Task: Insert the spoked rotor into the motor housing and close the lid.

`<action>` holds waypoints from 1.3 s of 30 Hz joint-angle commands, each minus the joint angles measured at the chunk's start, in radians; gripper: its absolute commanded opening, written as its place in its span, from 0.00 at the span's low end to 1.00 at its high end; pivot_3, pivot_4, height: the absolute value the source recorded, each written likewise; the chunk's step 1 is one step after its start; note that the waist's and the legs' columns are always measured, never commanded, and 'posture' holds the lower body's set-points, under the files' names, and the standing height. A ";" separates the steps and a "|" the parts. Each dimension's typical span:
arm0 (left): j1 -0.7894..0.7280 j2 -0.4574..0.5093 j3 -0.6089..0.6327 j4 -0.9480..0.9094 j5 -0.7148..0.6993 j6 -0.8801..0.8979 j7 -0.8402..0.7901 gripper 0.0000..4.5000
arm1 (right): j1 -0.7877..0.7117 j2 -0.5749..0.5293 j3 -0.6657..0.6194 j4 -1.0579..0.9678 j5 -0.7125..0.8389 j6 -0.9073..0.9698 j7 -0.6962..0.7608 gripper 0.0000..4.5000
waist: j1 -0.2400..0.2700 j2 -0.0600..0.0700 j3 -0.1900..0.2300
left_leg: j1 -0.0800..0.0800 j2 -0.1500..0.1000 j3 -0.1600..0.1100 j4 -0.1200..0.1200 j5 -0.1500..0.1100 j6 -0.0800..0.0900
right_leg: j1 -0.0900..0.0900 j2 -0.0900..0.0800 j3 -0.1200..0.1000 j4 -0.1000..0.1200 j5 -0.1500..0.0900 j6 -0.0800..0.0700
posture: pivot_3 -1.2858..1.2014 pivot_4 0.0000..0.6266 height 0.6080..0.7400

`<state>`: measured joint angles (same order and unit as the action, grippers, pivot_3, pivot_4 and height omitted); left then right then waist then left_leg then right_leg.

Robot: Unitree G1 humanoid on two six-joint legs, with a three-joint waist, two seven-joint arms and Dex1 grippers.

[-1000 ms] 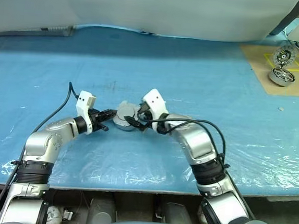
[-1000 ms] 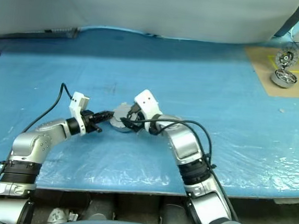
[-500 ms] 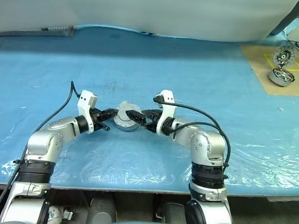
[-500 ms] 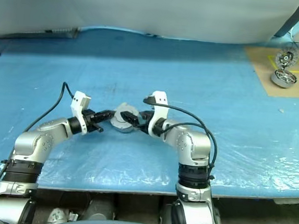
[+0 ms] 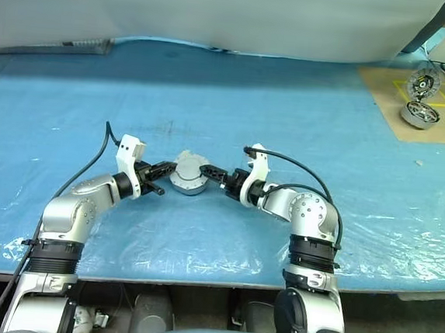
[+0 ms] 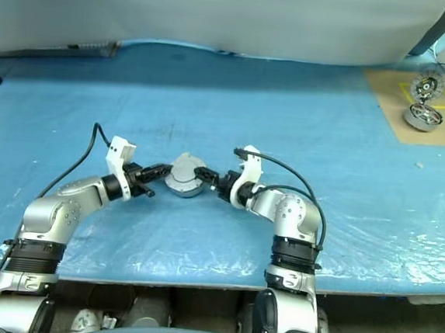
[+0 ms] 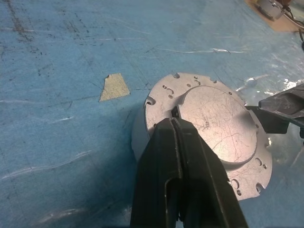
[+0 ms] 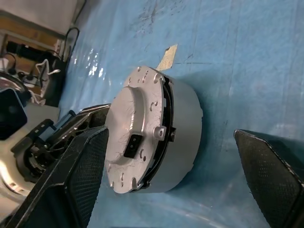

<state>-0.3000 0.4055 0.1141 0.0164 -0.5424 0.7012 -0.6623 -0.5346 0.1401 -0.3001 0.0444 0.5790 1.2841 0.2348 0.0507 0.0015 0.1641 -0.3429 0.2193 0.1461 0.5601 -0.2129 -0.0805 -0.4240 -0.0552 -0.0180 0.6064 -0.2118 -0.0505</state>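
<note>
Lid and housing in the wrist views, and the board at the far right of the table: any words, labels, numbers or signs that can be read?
No text can be read anywhere.
Lid: only holes, notches and scratches, no lettering.
Motor housing: plain metal side, no label.
Brown board: yellow marked lines, no words.
Tape scrap: blank.

You'll find no readable text, label, brand or number anywhere here. The lid (image 7: 209, 128) carries only drilled holes, edge notches and fine scratches, no stamping. The motor housing (image 8: 183, 128) wall is bare metal. The scrap of tape (image 7: 114, 87) on the blue sheet beside it is blank. On the cardboard (image 5: 415, 98) far right, you get yellow marked lines only, no lettering.
</note>
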 commanded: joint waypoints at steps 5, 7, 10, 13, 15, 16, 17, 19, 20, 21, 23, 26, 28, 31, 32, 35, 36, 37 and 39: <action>0.027 -0.012 -0.032 -0.006 0.013 0.004 -0.003 0.00 | -0.068 0.118 -0.037 0.071 0.142 0.031 -0.063 1.00 | 0.000 0.000 0.000 | 0.000 0.000 0.000 0.000 0.000 0.000 | 0.000 0.000 0.000 0.000 0.000 0.000 | 0.52 0.24 1.00; 0.030 -0.011 -0.031 -0.008 0.013 0.004 -0.003 0.00 | -0.071 0.120 -0.039 0.086 0.170 0.033 -0.079 1.00 | 0.000 0.000 0.000 | 0.000 0.000 0.000 0.000 0.000 0.000 | 0.000 0.000 0.000 0.000 0.000 0.000 | 0.52 0.24 1.00; 0.034 -0.009 -0.031 -0.011 0.014 0.004 -0.003 0.00 | -0.072 0.116 -0.031 0.105 0.205 0.027 -0.099 1.00 | 0.000 0.000 0.000 | 0.000 0.000 0.000 0.000 0.000 0.000 | 0.000 0.000 0.000 0.000 0.000 0.000 | 0.52 0.24 1.00; 0.037 -0.008 -0.032 -0.012 0.016 0.002 -0.003 0.00 | -0.079 0.116 -0.027 0.126 0.233 0.016 -0.118 1.00 | -0.001 0.000 0.000 | 0.000 0.000 0.000 0.000 0.000 0.000 | 0.000 0.000 0.000 0.000 0.000 0.000 | 0.52 0.24 1.00; 0.038 -0.008 -0.032 -0.011 0.018 0.000 -0.003 0.00 | -0.084 0.115 -0.025 0.138 0.252 0.008 -0.127 1.00 | -0.001 0.000 0.000 | 0.000 0.000 0.000 0.000 0.000 0.000 | 0.000 0.000 0.000 0.000 0.000 0.000 | 0.52 0.24 1.00; 0.039 -0.008 -0.032 -0.011 0.020 -0.002 -0.003 0.00 | -0.087 0.116 -0.028 0.144 0.263 0.005 -0.132 0.96 | -0.001 0.000 0.000 | 0.000 0.000 0.000 0.000 0.000 0.000 | 0.000 0.000 0.000 0.000 0.000 0.000 | 0.52 0.24 1.00; 0.040 -0.008 -0.031 -0.011 0.021 -0.003 -0.003 0.00 | -0.088 0.116 -0.031 0.150 0.275 0.002 -0.137 0.91 | -0.001 0.000 0.000 | 0.000 0.000 0.000 0.000 0.000 0.000 | 0.000 0.000 0.000 0.000 0.000 0.000 | 0.52 0.24 1.00; 0.042 -0.008 -0.031 -0.010 0.022 -0.004 -0.003 0.00 | -0.086 0.112 -0.033 0.156 0.298 0.001 -0.144 0.80 | -0.001 0.000 0.000 | 0.000 0.000 0.000 0.000 0.000 0.000 | 0.000 0.000 0.000 0.000 0.000 0.000 | 0.52 0.24 1.00; 0.043 -0.008 -0.031 -0.010 0.023 -0.005 -0.003 0.00 | -0.083 0.109 -0.032 0.157 0.306 0.002 -0.147 0.72 | 0.000 0.000 0.000 | 0.000 0.000 0.000 0.000 0.000 0.000 | 0.000 0.000 0.000 0.000 0.000 0.000 | 0.52 0.24 1.00; 0.044 -0.008 -0.031 -0.009 0.023 -0.006 -0.003 0.00 | -0.079 0.105 -0.029 0.155 0.312 0.005 -0.149 0.65 | 0.000 0.000 0.000 | 0.000 0.000 0.000 0.000 0.000 0.000 | 0.000 0.000 0.000 0.000 0.000 0.000 | 0.52 0.24 1.00; 0.045 -0.009 -0.031 -0.009 0.023 -0.006 -0.003 0.00 | -0.072 0.099 -0.025 0.151 0.323 0.008 -0.154 0.48 | -0.002 0.000 0.000 | -0.001 0.000 0.000 0.000 0.000 0.000 | 0.000 0.000 0.000 0.000 0.000 0.000 | 0.52 0.24 1.00; 0.046 -0.011 -0.033 -0.007 0.025 -0.006 -0.003 0.00 | -0.059 0.085 -0.017 0.144 0.341 0.015 -0.169 0.31 | 0.001 0.000 0.000 | 0.000 0.000 0.000 0.000 0.000 0.000 | 0.000 0.000 0.000 0.000 0.000 0.000 | 0.52 0.24 1.00; 0.045 -0.014 -0.035 -0.002 0.026 -0.008 -0.004 0.00 | -0.049 0.078 -0.013 0.138 0.346 0.019 -0.177 0.25 | 0.001 0.000 0.000 | 0.000 0.000 0.000 0.000 0.000 0.000 | 0.000 0.000 0.000 0.000 0.000 0.001 | 0.52 0.24 1.00; 0.040 -0.019 -0.035 0.003 0.026 -0.008 -0.002 0.00 | -0.042 0.072 -0.007 0.132 0.348 0.023 -0.186 0.25 | 0.001 0.000 0.000 | 0.000 0.000 0.000 0.000 0.000 0.000 | 0.000 0.000 0.000 0.000 0.000 0.001 | 0.52 0.24 1.00; 0.039 -0.021 -0.034 0.004 0.025 -0.008 -0.001 0.00 | -0.041 0.071 -0.006 0.131 0.349 0.023 -0.188 0.25 | 0.001 0.000 0.000 | 0.000 0.000 0.000 0.000 0.000 0.000 | 0.000 0.000 0.000 0.000 0.000 0.001 | 0.52 0.24 1.00; 0.026 -0.033 -0.014 0.006 0.009 0.010 0.017 0.00 | -0.037 0.072 -0.010 0.125 0.354 0.023 -0.195 0.25 | 0.003 0.000 0.000 | 0.000 0.000 0.000 0.000 0.000 0.000 | 0.000 0.000 0.000 0.000 0.000 0.001 | 0.52 0.24 1.00; 0.020 -0.038 -0.001 0.005 -0.007 0.027 0.022 0.00 | -0.033 0.073 -0.014 0.121 0.357 0.023 -0.199 0.25 | 0.004 0.000 0.000 | 0.000 0.000 0.000 0.000 0.000 0.000 | 0.000 0.000 0.000 0.000 0.000 0.001 | 0.52 0.24 1.00; 0.016 -0.041 0.010 0.003 -0.022 0.045 0.023 0.00 | -0.031 0.074 -0.016 0.119 0.360 0.022 -0.202 0.25 | 0.005 0.000 0.000 | 0.000 0.000 0.000 0.000 0.000 0.000 | 0.000 0.000 0.000 0.000 0.000 0.001 | 0.52 0.24 1.00; 0.005 -0.046 0.027 0.000 -0.030 0.058 0.034 0.04 | -0.026 0.076 -0.026 0.113 0.369 0.019 -0.210 0.25 | 0.005 0.000 0.000 | 0.000 0.000 0.000 0.000 0.000 0.000 | 0.000 0.000 0.000 0.000 0.000 0.001 | 0.52 0.24 1.00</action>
<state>-0.2830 0.3742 0.1599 0.0223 -0.5501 0.7308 -0.6293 -0.5504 0.1375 -0.3372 0.1866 0.9149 1.2965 0.0331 0.0556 0.0019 0.1641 -0.3435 0.2192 0.1460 0.5601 -0.2129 -0.0806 -0.4239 -0.0555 -0.0184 0.6062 -0.2120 -0.0494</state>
